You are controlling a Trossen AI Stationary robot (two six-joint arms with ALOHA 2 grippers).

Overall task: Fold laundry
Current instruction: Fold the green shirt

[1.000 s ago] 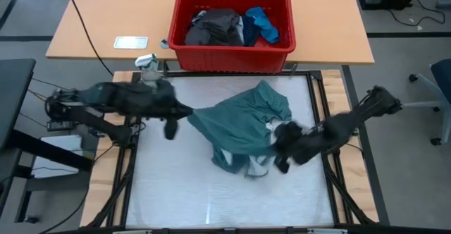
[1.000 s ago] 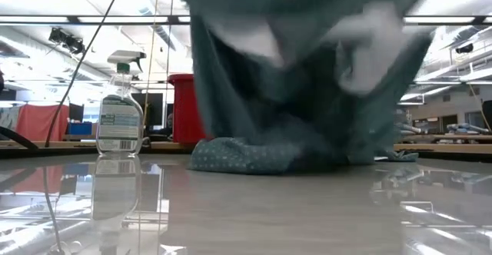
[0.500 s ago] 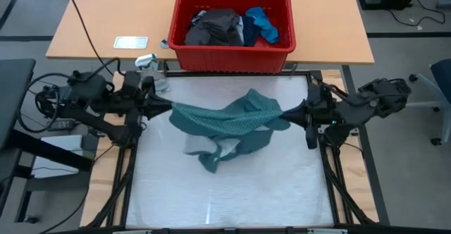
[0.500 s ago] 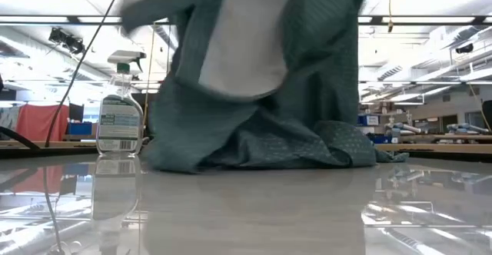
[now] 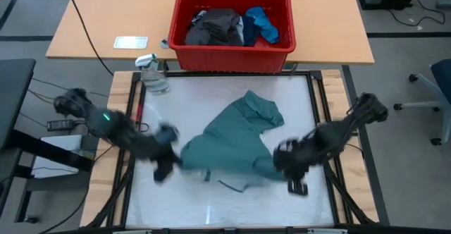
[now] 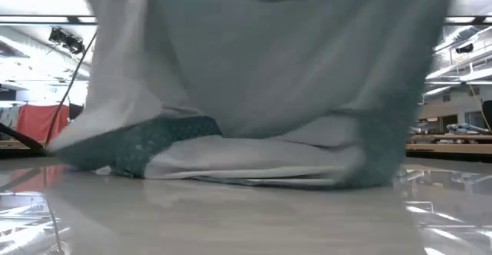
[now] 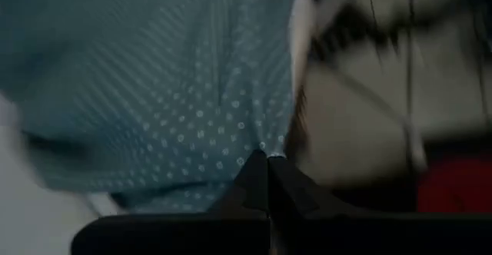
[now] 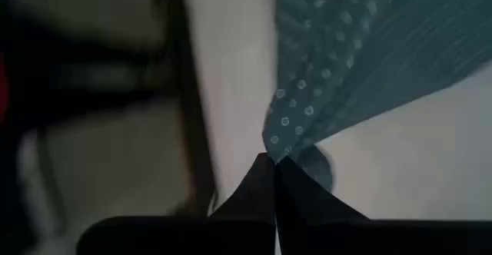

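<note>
Laundry work is centring on the large teal-green dotted cotton shirt (image 5: pixel 236 139), which is now partly resting on the middle of the white bench (image 5: pixel 211 206), its near edge still held up in the air by both arms, in the high view. Half a second ago it was hanging stretched between both arms near the upper centre of the frame; since then both arms have been swinging down toward the lower part of the frame, swinging the cloth along. The left pincer (image 5: pixel 168 165), lower left, is clamped shut on one shirt corner, and the right pincer (image 5: pixel 289 165), lower right, is pinched shut on the opposite corner. The shirt still has to be laid down and spread before folding can begin. The red plastic bin (image 5: pixel 232 59) at top centre is holding the other garments.
</note>
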